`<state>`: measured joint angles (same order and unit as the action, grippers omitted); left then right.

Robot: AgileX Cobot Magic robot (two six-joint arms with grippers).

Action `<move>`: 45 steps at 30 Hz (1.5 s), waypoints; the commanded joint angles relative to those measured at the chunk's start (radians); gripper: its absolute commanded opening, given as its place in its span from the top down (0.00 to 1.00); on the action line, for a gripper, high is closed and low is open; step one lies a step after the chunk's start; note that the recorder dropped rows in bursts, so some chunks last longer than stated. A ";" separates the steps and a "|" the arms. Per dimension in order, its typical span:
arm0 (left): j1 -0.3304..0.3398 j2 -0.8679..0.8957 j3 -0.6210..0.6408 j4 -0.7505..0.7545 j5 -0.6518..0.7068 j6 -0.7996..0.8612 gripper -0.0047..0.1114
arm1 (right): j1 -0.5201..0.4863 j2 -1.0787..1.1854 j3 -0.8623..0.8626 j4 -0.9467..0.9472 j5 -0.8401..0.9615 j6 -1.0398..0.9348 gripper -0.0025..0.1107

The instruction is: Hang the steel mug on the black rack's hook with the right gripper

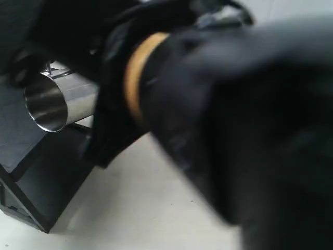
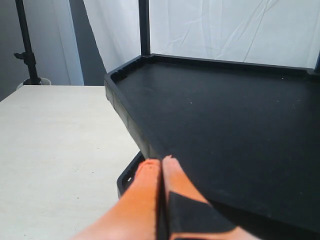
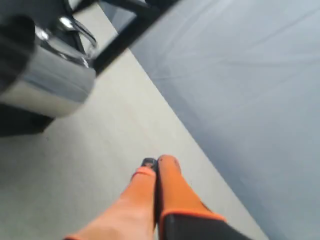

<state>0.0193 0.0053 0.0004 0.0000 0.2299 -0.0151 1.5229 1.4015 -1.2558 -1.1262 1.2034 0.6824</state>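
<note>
The steel mug hangs sideways with its open mouth toward the exterior camera, up against the black rack at the left. In the right wrist view the steel mug shows its thin looped handle beside a black bar. The hook itself is hidden. My right gripper is shut with nothing between its orange fingers, over the pale table and well apart from the mug. My left gripper is shut and empty, its tips at the edge of the rack's black tray.
A blurred black arm with an orange band fills most of the exterior view. A grey-blue cloth borders the pale table. A black stand pole and a white curtain are behind the tray.
</note>
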 commanded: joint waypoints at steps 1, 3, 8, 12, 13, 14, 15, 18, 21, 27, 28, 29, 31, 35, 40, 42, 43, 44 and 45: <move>-0.001 -0.005 0.000 0.000 0.001 -0.002 0.95 | -0.168 -0.218 0.188 0.119 -0.126 0.001 0.99; -0.001 -0.005 0.000 0.000 0.001 -0.002 0.95 | -0.268 -0.317 0.294 0.108 -0.231 -0.011 0.99; -0.001 -0.005 0.000 0.000 0.001 -0.002 0.95 | -0.357 -0.409 0.378 0.116 -0.240 -0.004 0.99; -0.001 -0.005 0.000 0.000 0.001 -0.002 0.95 | -0.357 -0.420 0.377 0.135 -0.147 -0.002 0.99; -0.001 -0.005 0.000 0.000 0.001 -0.002 0.95 | -0.357 -0.420 0.377 0.135 -0.140 -0.002 0.99; -0.001 -0.005 0.000 0.000 0.001 -0.002 0.95 | -0.357 -0.420 0.377 0.135 -0.141 -0.002 0.99; -0.001 -0.005 0.000 0.000 0.001 -0.002 0.95 | -0.357 -0.420 0.377 0.135 -0.146 -0.002 0.99; -0.001 -0.005 0.000 0.000 0.001 -0.002 0.95 | -0.357 -0.420 0.377 0.135 -0.185 -0.002 0.99; -0.001 -0.005 0.000 0.000 0.001 -0.002 0.95 | -0.357 -0.420 0.377 0.135 -0.227 -0.002 0.99; -0.001 -0.005 0.000 0.000 0.001 -0.002 0.95 | -0.361 -0.449 0.375 0.115 -0.305 -0.013 0.99; -0.001 -0.005 0.000 0.000 0.001 -0.002 0.95 | -0.378 -0.469 0.375 0.115 -0.324 0.028 0.99; -0.001 -0.005 0.000 0.000 0.001 -0.002 0.95 | -0.400 -0.485 0.375 0.119 -0.333 0.074 0.99; -0.001 -0.005 0.000 0.000 0.001 -0.002 0.95 | -0.490 -0.531 0.375 0.118 -0.358 0.222 0.99; -0.001 -0.005 0.000 0.000 0.001 -0.002 0.95 | -0.756 -0.625 0.406 0.130 -0.457 0.349 0.99; -0.001 -0.005 0.000 0.000 0.001 -0.002 0.95 | -1.197 -0.815 0.577 0.144 -0.867 0.344 0.99; -0.001 -0.005 0.000 0.000 0.001 -0.002 0.95 | -1.345 -0.910 0.653 0.164 -0.955 0.344 0.99; -0.001 -0.005 0.000 0.000 0.001 -0.002 0.95 | -1.410 -0.956 0.688 0.198 -0.974 0.344 0.99; -0.001 -0.005 0.000 0.000 0.001 -0.002 0.95 | -1.459 -0.997 0.717 0.234 -0.974 0.344 0.99; -0.001 -0.005 0.000 0.000 0.001 -0.002 0.95 | -1.488 -1.024 0.741 0.260 -0.966 0.344 0.99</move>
<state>0.0193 0.0053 0.0004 0.0000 0.2299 -0.0151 0.1481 0.4696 -0.5882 -0.9325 0.2959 1.0245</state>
